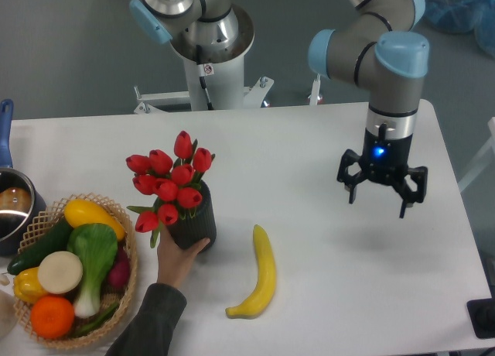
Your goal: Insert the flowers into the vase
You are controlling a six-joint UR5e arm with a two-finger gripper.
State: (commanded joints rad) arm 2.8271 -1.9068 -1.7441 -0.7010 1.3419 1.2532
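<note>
The flowers (170, 182), a bunch of red tulips with green leaves, stand in the vase (192, 226), a short dark grey ribbed cylinder near the middle left of the table. A person's hand (179, 259) grips the vase from the front. My gripper (378, 204) hangs open and empty over the right side of the table, far to the right of the vase, fingers pointing down.
A yellow banana (261, 275) lies between the vase and my gripper, toward the front. A wicker basket (124, 224) of vegetables and fruit stands front left. A steel pot (14, 205) with a blue handle is at the left edge. The robot base (209, 39) is behind.
</note>
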